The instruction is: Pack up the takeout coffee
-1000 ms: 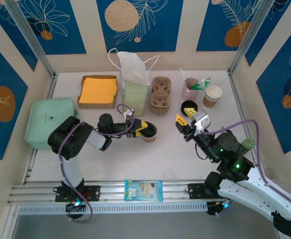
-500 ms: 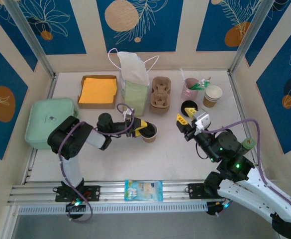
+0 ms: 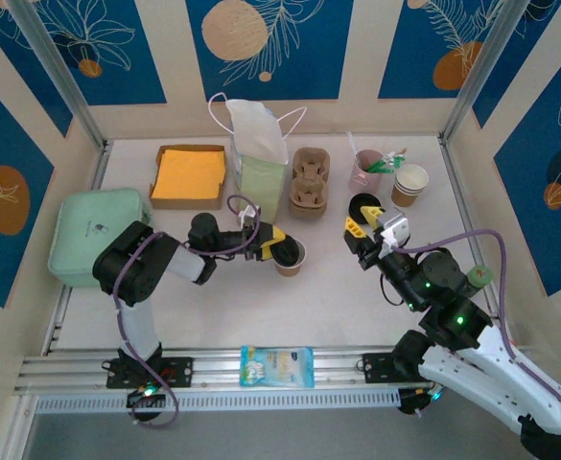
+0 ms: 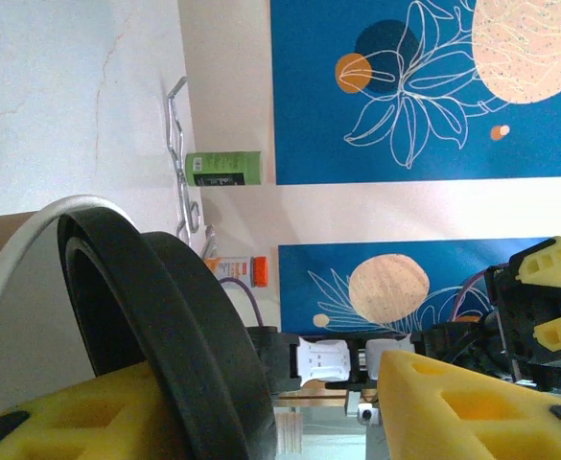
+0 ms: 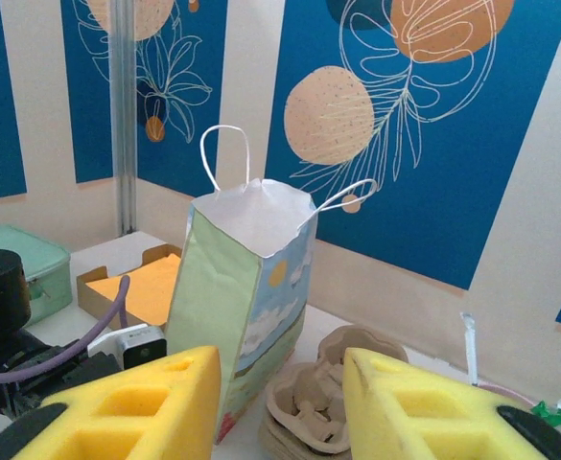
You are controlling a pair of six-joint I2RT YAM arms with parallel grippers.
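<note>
The paper bag (image 3: 261, 168) stood upright at the back, its mouth open upward with free air above. The cup carrier (image 3: 309, 180) stood just beside its right; the napkin tray (image 3: 191, 175) sat near its left. Bare table (image 3: 318, 299) lay open across the near middle, while a green container (image 3: 93, 235) blocked the left edge

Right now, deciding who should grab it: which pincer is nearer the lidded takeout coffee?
Left. The left pincer is right at the takeout coffee, its lid between the fingers; the right pincer hangs well off to the cup's right.
</note>
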